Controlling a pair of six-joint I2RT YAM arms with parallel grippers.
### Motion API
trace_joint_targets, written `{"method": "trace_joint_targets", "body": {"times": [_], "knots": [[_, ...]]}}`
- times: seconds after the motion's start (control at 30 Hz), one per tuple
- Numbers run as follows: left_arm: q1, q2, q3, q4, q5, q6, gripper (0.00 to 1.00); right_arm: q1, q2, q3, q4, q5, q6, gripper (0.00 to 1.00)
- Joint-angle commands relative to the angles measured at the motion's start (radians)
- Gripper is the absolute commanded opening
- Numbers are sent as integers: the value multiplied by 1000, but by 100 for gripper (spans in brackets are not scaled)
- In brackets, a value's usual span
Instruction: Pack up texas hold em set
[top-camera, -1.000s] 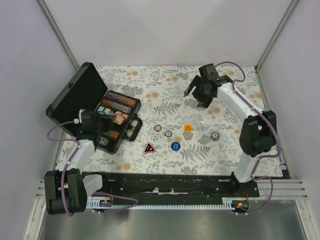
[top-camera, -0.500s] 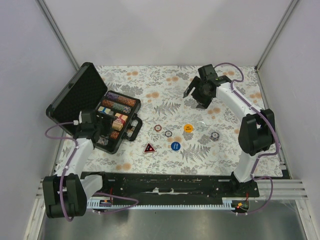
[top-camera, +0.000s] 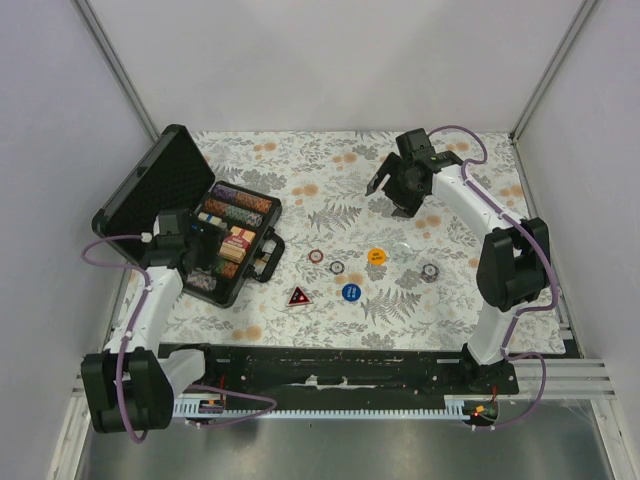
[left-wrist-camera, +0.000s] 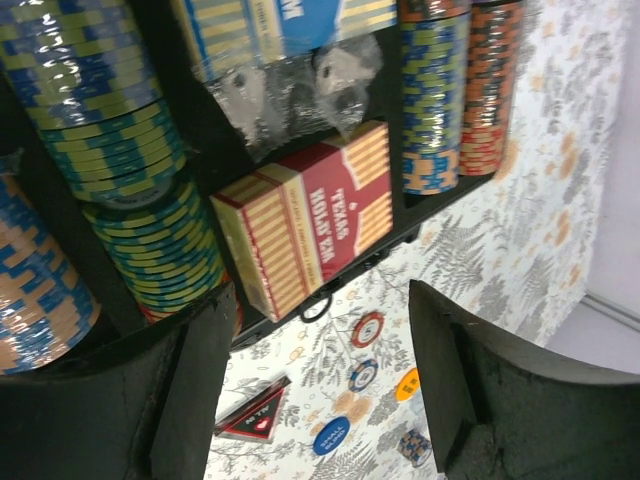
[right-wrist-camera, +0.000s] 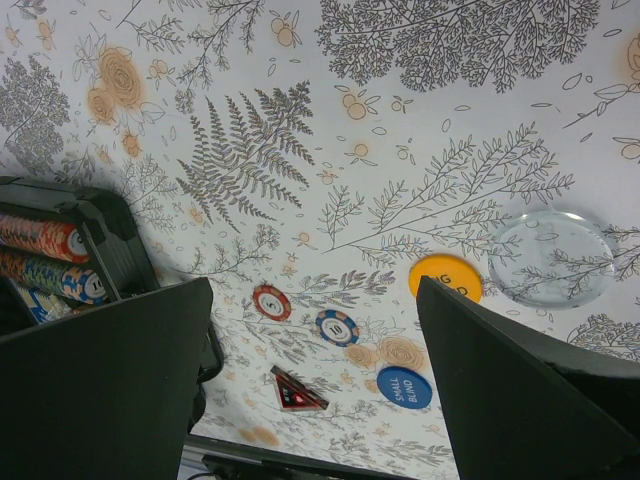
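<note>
Hovering above the open case (top-camera: 160, 185), left gripper (left-wrist-camera: 320, 300) gapes empty; right gripper (right-wrist-camera: 312, 290), apparently raised, gapes too.

1. The blue card box (left-wrist-camera: 290, 25) ran off the top edge of the left wrist view, its lettering cut short.
2. Small pieces in a clear bag (left-wrist-camera: 290, 90) beneath it could not be identified.
3. The chip rows (left-wrist-camera: 90, 110) left that frame at its left side, and a dark finger of the left gripper (left-wrist-camera: 320, 300) hid their lower ends.
4. In the right wrist view the case (right-wrist-camera: 100, 225) was cut by the left edge and covered below by a finger of the right gripper (right-wrist-camera: 312, 290).
5. From above, the print on the buttons (top-camera: 376, 256) was too small to read.
</note>
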Motion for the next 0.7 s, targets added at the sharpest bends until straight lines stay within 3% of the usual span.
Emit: {"method": "trace_joint_targets", "body": {"times": [0.0,0.17,0.43,0.67], "knots": [[0,39,34,-38,-4,50,73,-4,-6,7,29,-5,3,91],[0,88,34,-1,10,60,61,-7,-11,0,27,3,3,91],[0,192,29,89,48,55,28,-22,-21,-14,27,9,12,90],[0,197,48,83,34,79,23,-27,-31,-19,27,12,9,90]]}}
